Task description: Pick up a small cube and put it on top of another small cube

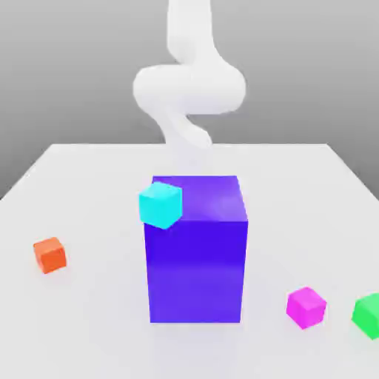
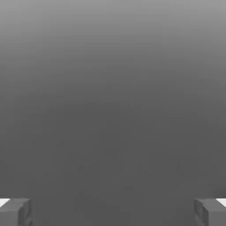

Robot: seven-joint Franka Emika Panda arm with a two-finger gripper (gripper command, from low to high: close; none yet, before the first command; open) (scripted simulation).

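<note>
The small magenta-pink cube (image 1: 306, 306) rests on the white table near the front, toward the exterior view's right. A small green cube (image 1: 368, 315) sits just beyond it at the right edge of that view. My white arm (image 1: 189, 89) rises behind the big blue-violet block (image 1: 196, 255), far from the cubes. In the hand view my gripper (image 2: 113, 212) is open, its two grey fingertips (image 2: 15, 212) wide apart with nothing between them and only a plain grey background ahead.
The big blue-violet block stands mid-table between the arm and the small cubes. A cyan cube (image 1: 160, 204) shows at its upper left corner. An orange cube (image 1: 49, 255) lies on the table (image 1: 89, 326) at the exterior view's left.
</note>
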